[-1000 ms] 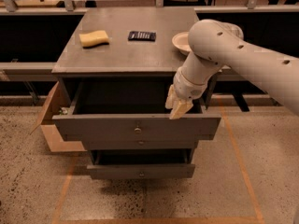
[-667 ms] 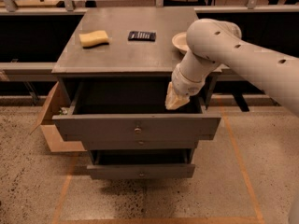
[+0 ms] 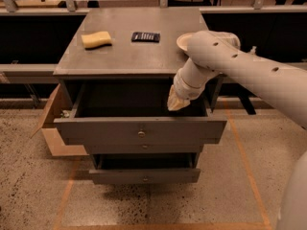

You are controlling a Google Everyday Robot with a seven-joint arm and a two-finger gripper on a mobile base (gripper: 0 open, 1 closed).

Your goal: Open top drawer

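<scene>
The top drawer (image 3: 96,130) of the grey cabinet stands pulled out. Its wide front has a small round metal knob (image 3: 141,133) at centre, and its dark inside is open to view. My gripper (image 3: 174,104), tan at the tip, hangs on the white arm (image 3: 230,61) inside the drawer's right front part. It is above the drawer floor and behind the front panel, apart from the knob.
A narrower drawer front (image 3: 144,148) sits just below, and the lowest drawer (image 3: 144,176) is also pulled out. On the cabinet top (image 3: 120,56) lie a yellow sponge (image 3: 96,39), a black device (image 3: 145,36) and a white bowl (image 3: 183,41). A cardboard box (image 3: 50,128) stands at the left.
The gripper has come off the drawer's front edge and moved slightly left and back, over the drawer's inside. The drawer has not moved.
</scene>
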